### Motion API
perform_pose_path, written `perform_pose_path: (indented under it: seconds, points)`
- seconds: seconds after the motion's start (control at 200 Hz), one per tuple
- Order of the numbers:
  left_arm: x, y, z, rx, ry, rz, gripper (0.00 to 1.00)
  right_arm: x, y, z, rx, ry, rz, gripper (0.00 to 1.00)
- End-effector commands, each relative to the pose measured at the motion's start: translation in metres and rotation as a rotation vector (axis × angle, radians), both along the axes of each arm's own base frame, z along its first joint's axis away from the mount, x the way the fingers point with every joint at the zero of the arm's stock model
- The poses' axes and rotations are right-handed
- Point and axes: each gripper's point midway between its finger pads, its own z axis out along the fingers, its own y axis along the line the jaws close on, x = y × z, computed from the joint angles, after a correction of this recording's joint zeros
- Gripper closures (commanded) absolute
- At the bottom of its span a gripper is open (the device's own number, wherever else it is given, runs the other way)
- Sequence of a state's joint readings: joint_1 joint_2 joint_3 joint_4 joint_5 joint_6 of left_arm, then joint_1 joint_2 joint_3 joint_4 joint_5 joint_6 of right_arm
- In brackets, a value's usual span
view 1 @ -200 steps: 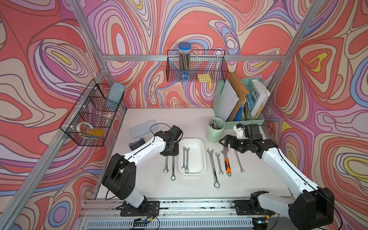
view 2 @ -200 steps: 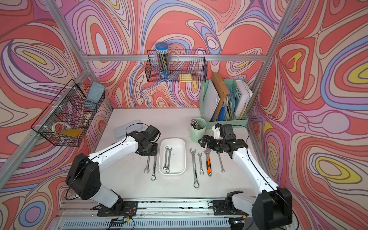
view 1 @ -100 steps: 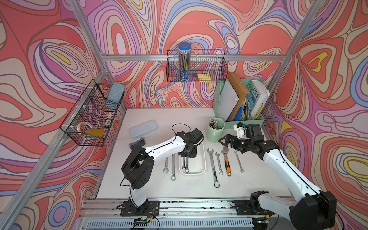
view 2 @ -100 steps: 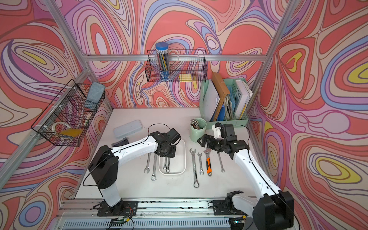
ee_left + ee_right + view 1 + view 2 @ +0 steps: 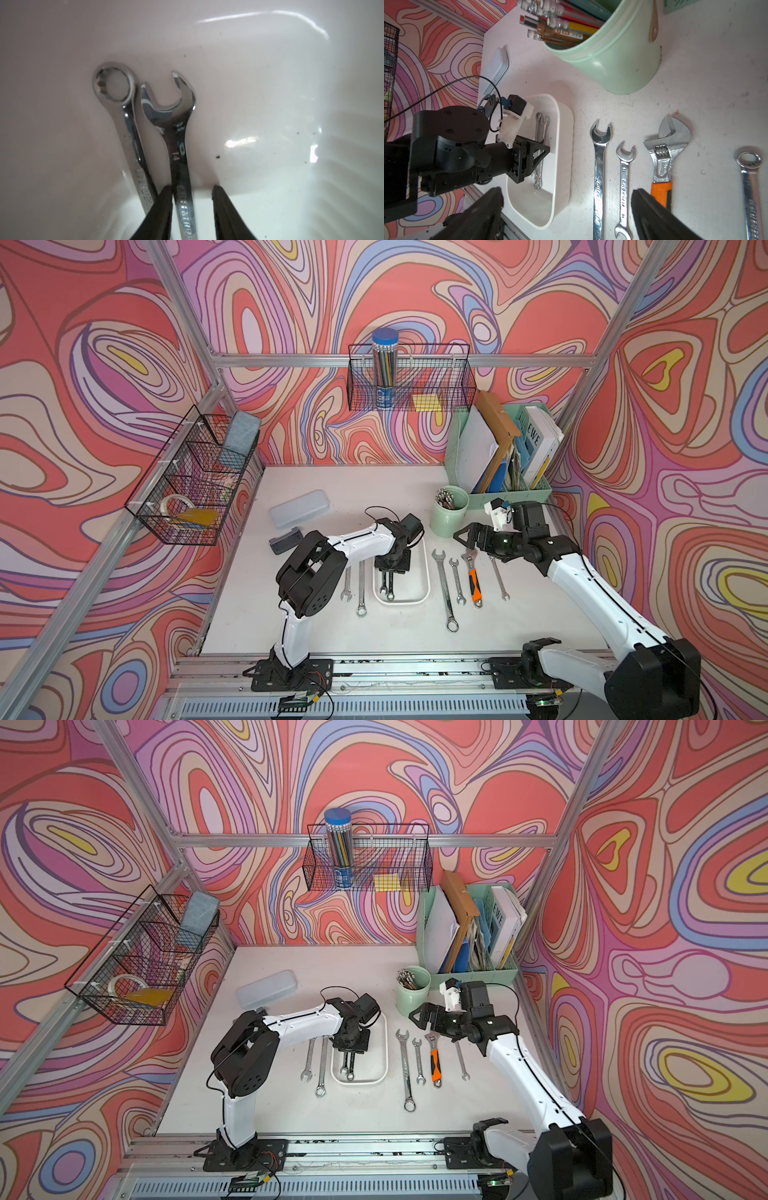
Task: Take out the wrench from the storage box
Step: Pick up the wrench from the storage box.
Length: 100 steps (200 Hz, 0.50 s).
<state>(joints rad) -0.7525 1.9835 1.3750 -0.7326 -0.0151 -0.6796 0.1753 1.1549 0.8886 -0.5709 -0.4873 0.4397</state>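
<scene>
The storage box (image 5: pixel 427 572) is lying at the middle of the counter (image 5: pixel 374 481), with its long side running near to far. Two combination wrenches are lying side by side in its left half. The left hand (image 5: pixel 191 189) is being held down inside the box, its jaws partly open. In the left wrist view its two dark fingers (image 5: pixel 164 207) are being kept on either side of the shaft of the wrench stamped 14 (image 5: pixel 178 128). One finger is just beside the shaft, and a gap is showing between the shaft and the other, so nothing is being gripped. The ring-ended wrench (image 5: pixel 129 128) is lying just beside the stamped one, outside the fingers.

The right hand (image 5: pixel 459 537) is being held wide open with nothing between its fingers. It is hovering right of the box, near the mint-green pencil cup (image 5: pixel 449 518), above the far end of the orange-handled adjustable wrench (image 5: pixel 473 576). Three more wrenches are lying alongside that one, and two others are lying left of the box.
</scene>
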Motion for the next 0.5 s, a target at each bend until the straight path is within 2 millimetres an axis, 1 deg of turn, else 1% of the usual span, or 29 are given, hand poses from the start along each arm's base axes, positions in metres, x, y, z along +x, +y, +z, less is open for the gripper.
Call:
perform_pose_path:
  seconds: [0.0, 0.14, 0.35, 0.496]
  points:
    - [-0.005, 0.001, -0.016, 0.0, 0.043, -0.012, 0.63, 0.001, -0.001, -0.006, 0.009, 0.012, -0.006, 0.02]
    - [-0.013, -0.001, -0.025, -0.008, 0.086, -0.007, 0.65, 0.001, -0.001, -0.007, 0.01, 0.018, -0.008, 0.02]
    - [-0.029, 0.016, -0.044, 0.082, 0.171, -0.019, 0.66, 0.001, -0.001, -0.007, 0.01, 0.02, -0.009, 0.02]
    - [-0.041, 0.015, -0.056, 0.07, 0.231, -0.03, 0.66, 0.001, -0.001, -0.008, 0.008, 0.02, -0.009, 0.02]
